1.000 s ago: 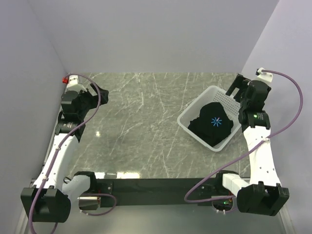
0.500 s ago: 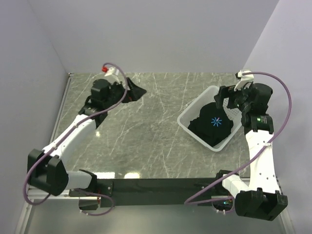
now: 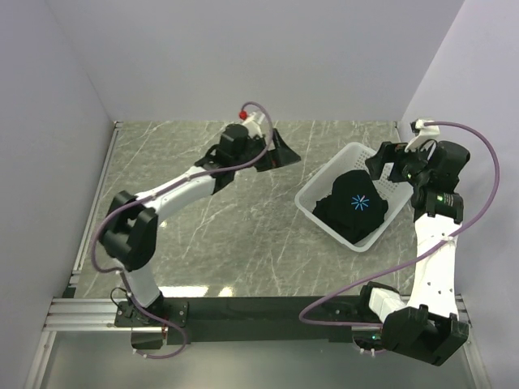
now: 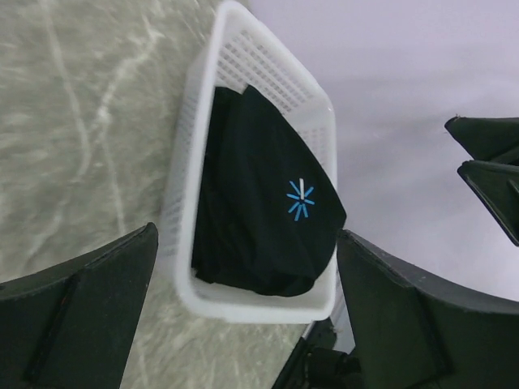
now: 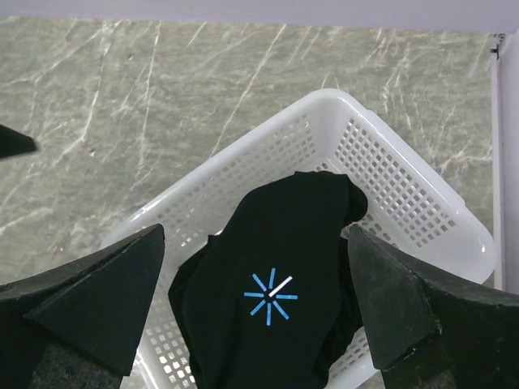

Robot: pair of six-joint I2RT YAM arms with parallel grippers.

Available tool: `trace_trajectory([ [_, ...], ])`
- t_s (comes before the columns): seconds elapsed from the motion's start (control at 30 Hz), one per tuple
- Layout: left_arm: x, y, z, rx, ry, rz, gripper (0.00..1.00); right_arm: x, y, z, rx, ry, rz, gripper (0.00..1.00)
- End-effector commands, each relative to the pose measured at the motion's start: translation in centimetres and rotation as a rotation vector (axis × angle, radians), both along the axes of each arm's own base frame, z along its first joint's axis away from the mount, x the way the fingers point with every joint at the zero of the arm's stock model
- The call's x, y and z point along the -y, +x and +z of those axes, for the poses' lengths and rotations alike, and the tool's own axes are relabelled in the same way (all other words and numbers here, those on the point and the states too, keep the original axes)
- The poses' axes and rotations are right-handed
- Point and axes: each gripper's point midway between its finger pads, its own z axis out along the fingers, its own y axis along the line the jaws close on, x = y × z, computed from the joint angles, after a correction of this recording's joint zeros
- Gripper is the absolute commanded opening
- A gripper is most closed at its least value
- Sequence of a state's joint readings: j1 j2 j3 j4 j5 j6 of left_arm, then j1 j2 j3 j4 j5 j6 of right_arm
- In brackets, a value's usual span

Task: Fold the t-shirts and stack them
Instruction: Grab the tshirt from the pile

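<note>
The black t-shirt (image 3: pixel 352 207) with a light-blue starburst logo lies bunched in the white perforated basket (image 3: pixel 325 176) at the right of the table. It also shows in the left wrist view (image 4: pixel 259 203) and the right wrist view (image 5: pixel 280 304). My left gripper (image 3: pixel 280 151) is open and empty, stretched out over the far middle of the table, left of the basket. My right gripper (image 3: pixel 386 162) is open and empty, hovering over the basket's far right corner above the shirt.
The marble table (image 3: pixel 211 227) ends at a metal rail on the left and grey walls behind and to the right. The basket (image 5: pixel 405 186) sits close to the right wall. A black bar runs along the near edge between the arm bases.
My left arm has swung from the far left corner rightward across the back of the table toward the basket. My right gripper has moved in over the basket's far edge.
</note>
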State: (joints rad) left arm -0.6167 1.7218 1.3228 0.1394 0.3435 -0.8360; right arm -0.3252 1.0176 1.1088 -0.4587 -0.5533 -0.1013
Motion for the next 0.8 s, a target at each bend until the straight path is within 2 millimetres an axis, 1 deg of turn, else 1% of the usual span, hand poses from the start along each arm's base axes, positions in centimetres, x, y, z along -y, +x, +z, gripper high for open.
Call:
trace_trajectory([
  [0.0, 3.7, -0.9, 1.9, -0.009, -0.059, -0.082, 0.97, 0.1, 0.3, 1.4, 0.051, 0.021, -0.004, 1.00],
  [0.03, 4.9, -0.7, 1.3, -0.024, -0.059, -0.108, 0.96, 0.2, 0.2, 1.2, 0.045, 0.027, -0.012, 1.00],
  [0.07, 5.6, -0.9, 1.1, -0.036, -0.062, -0.124, 0.93, 0.2, 0.1, 1.2, 0.049, 0.029, -0.013, 1.00],
  [0.1, 6.7, -1.3, 0.6, -0.047, -0.057, -0.146, 0.92, 0.3, 0.1, 1.2, 0.048, 0.032, -0.017, 1.00],
  [0.13, 7.7, -1.1, -0.1, -0.071, -0.043, -0.157, 0.91, 0.4, 0.0, 1.1, 0.048, 0.033, -0.025, 1.00],
  [0.17, 8.7, -1.6, -0.4, -0.081, -0.033, -0.175, 0.89, 0.4, -0.1, 1.1, 0.049, 0.035, -0.028, 1.00],
  [0.23, 10.1, -1.3, -1.9, -0.111, 0.004, -0.180, 0.88, 0.6, -0.2, 1.0, 0.050, 0.040, -0.037, 1.00],
  [0.27, 10.7, -1.2, -2.1, -0.108, 0.008, -0.180, 0.87, 0.6, -0.3, 1.1, 0.052, 0.040, -0.040, 1.00],
  [0.3, 11.4, -1.8, -2.8, -0.130, 0.031, -0.188, 0.86, 0.7, -0.3, 1.0, 0.048, 0.043, -0.044, 1.00],
  [0.33, 12.1, -1.6, -3.8, -0.147, 0.057, -0.190, 0.86, 0.7, -0.4, 0.8, 0.045, 0.045, -0.048, 1.00],
  [0.4, 13.2, -2.0, -4.8, -0.160, 0.094, -0.185, 0.83, 0.9, -0.5, 0.8, 0.046, 0.045, -0.056, 1.00],
  [0.43, 14.1, -1.7, -5.2, -0.160, 0.106, -0.183, 0.82, 0.9, -0.6, 0.7, 0.045, 0.047, -0.058, 1.00],
  [0.47, 14.0, -2.0, -6.3, -0.186, 0.153, -0.179, 0.80, 0.9, -0.6, 0.7, 0.044, 0.049, -0.060, 1.00],
  [0.5, 14.6, -2.1, -7.5, -0.190, 0.185, -0.165, 0.79, 1.0, -0.7, 0.7, 0.044, 0.049, -0.065, 1.00],
  [0.53, 15.0, -2.0, -6.9, -0.171, 0.188, -0.165, 0.77, 1.1, -0.7, 0.8, 0.047, 0.049, -0.070, 1.00],
  [0.57, 15.2, -2.2, -7.4, -0.178, 0.206, -0.162, 0.74, 1.1, -0.8, 0.9, 0.049, 0.050, -0.075, 1.00],
  [0.6, 15.4, -2.7, -8.1, -0.188, 0.231, -0.160, 0.74, 1.2, -0.8, 0.9, 0.051, 0.051, -0.077, 1.00],
  [0.67, 15.8, -2.9, -9.3, -0.197, 0.267, -0.158, 0.72, 1.2, -0.8, 0.7, 0.045, 0.059, -0.078, 1.00],
  [0.7, 15.8, -3.5, -10.0, -0.213, 0.293, -0.165, 0.72, 1.2, -0.8, 0.8, 0.048, 0.062, -0.079, 1.00],
  [0.77, 16.4, -4.1, -11.0, -0.215, 0.317, -0.179, 0.71, 1.1, -0.8, 0.6, 0.044, 0.069, -0.078, 1.00],
])
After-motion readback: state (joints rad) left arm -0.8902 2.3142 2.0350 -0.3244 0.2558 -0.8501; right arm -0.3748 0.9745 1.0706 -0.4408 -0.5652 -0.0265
